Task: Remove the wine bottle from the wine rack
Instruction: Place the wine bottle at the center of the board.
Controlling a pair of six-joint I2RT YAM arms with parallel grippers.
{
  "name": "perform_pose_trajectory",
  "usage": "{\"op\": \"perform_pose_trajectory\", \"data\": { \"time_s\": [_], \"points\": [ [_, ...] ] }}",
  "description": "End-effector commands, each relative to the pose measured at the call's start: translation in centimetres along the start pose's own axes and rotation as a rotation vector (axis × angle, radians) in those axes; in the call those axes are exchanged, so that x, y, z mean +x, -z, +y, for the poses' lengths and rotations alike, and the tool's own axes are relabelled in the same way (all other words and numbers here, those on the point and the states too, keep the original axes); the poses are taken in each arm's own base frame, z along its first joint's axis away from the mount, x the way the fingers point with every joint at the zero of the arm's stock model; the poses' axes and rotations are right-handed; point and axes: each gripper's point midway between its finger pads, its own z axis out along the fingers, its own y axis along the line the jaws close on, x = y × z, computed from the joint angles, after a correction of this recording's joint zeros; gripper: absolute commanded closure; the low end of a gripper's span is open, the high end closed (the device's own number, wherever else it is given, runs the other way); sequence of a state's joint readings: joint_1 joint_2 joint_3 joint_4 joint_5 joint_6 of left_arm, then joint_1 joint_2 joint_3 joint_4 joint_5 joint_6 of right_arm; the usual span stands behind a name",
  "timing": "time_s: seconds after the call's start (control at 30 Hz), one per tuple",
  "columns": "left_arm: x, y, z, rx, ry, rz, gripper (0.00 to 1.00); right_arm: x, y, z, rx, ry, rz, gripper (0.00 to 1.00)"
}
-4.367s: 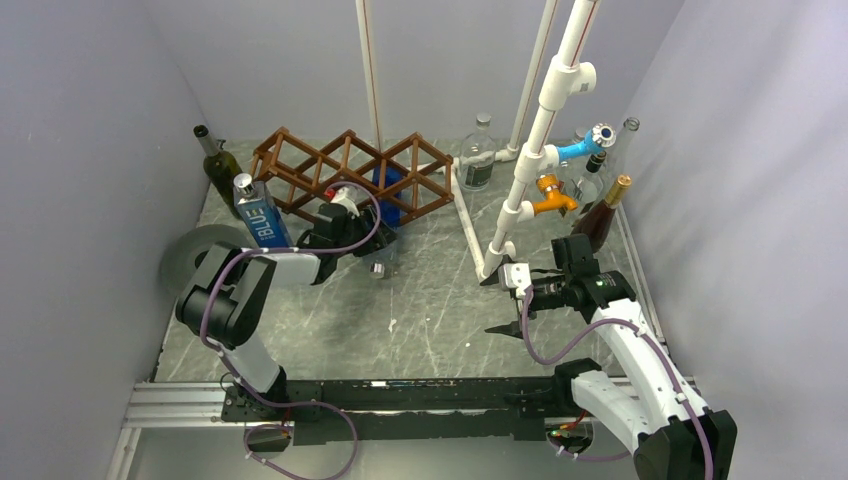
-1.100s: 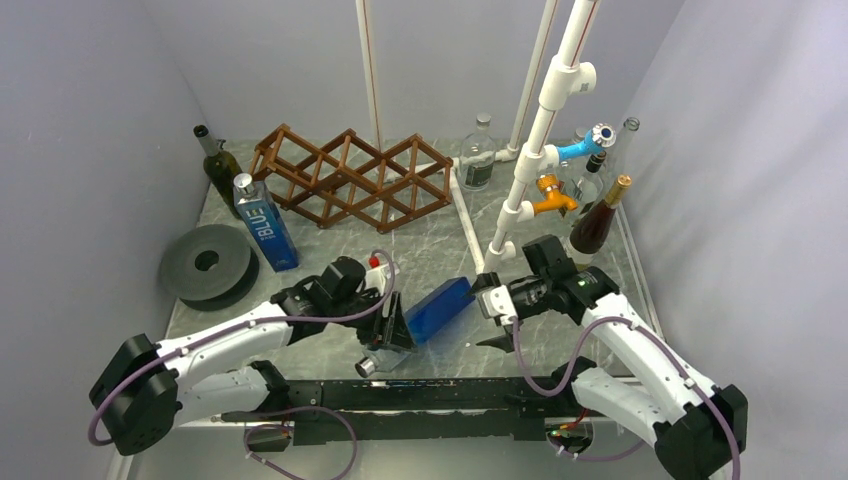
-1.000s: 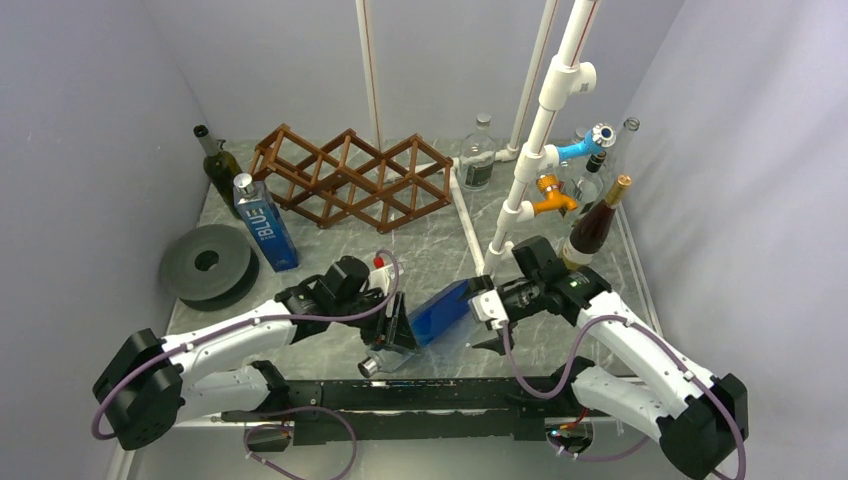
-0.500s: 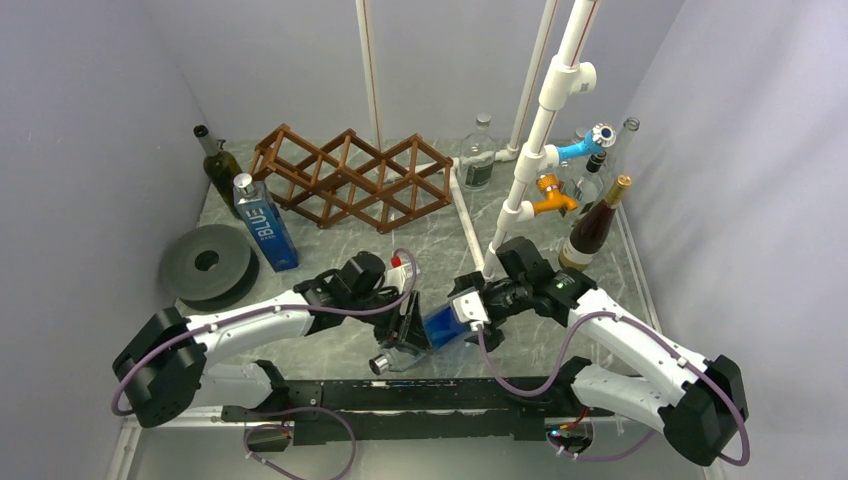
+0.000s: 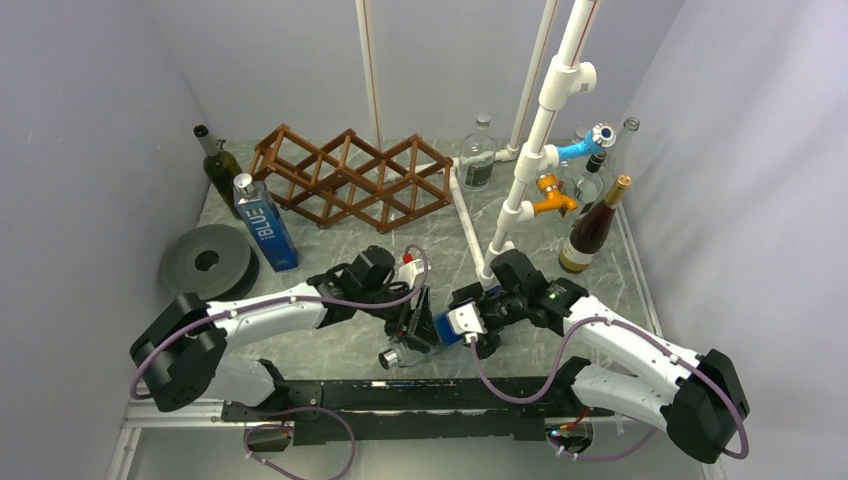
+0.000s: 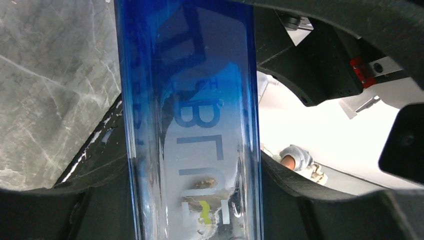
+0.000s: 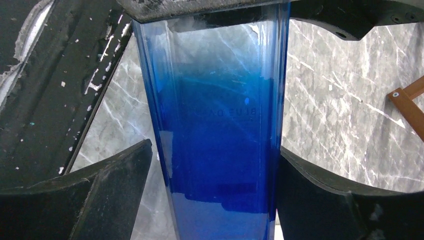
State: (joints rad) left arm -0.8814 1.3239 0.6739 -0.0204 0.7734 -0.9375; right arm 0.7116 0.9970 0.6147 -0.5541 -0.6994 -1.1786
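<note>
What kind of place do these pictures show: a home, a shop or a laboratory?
Probably a laboratory test booth: plain grey walls close in a stone-patterned table, two robot arms are bolted to a metal rail at its edge, and a wine rack and white pipes stand as props.

The blue bottle in the left hand is glossy see-through glass. The table under it looks smooth grey marble; the wine rack beyond is matt brown wood.
</note>
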Motion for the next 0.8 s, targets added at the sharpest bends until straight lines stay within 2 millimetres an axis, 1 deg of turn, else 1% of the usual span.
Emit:
{"op": "perform_pose_trajectory", "data": {
  "time_s": [0.0, 0.33, 0.37, 0.43, 0.5, 0.53, 0.6, 0.63, 0.77],
  "points": [
    [-2.3, 1.1, -7.9, 0.253, -0.262, -0.033, 1.00, 0.1, -0.3, -0.1, 0.008, 0.042, 0.002, 0.17],
    [-2.4, 0.6, -8.4, 0.271, -0.267, 0.005, 1.00, 0.5, -0.7, 0.4, -0.016, 0.057, 0.011, 0.43],
    [-2.5, 0.6, -8.4, 0.272, -0.268, 0.007, 1.00, 0.4, -0.7, 0.5, -0.021, 0.056, 0.008, 0.48],
    [-2.5, 0.4, -8.3, 0.266, -0.265, 0.011, 1.00, 0.2, -0.6, 0.6, -0.028, 0.052, 0.003, 0.65],
    [-2.5, 0.3, -8.1, 0.260, -0.265, 0.013, 1.00, 0.0, -0.5, 0.6, -0.025, 0.052, -0.004, 0.79],
    [-2.6, 0.4, -8.1, 0.258, -0.264, 0.011, 0.95, -0.1, -0.3, 0.6, -0.022, 0.049, -0.008, 0.84],
    [-2.6, 0.4, -7.9, 0.247, -0.264, 0.004, 0.82, -0.4, 0.0, 0.6, -0.012, 0.041, -0.022, 0.97],
    [-2.5, 0.5, -7.9, 0.243, -0.266, 0.001, 0.76, -0.5, 0.1, 0.6, -0.007, 0.033, -0.031, 1.00],
    [-2.4, 0.6, -7.6, 0.230, -0.271, -0.010, 0.45, -1.0, 0.7, 0.4, 0.013, 0.013, -0.061, 1.00]
  ]
}}
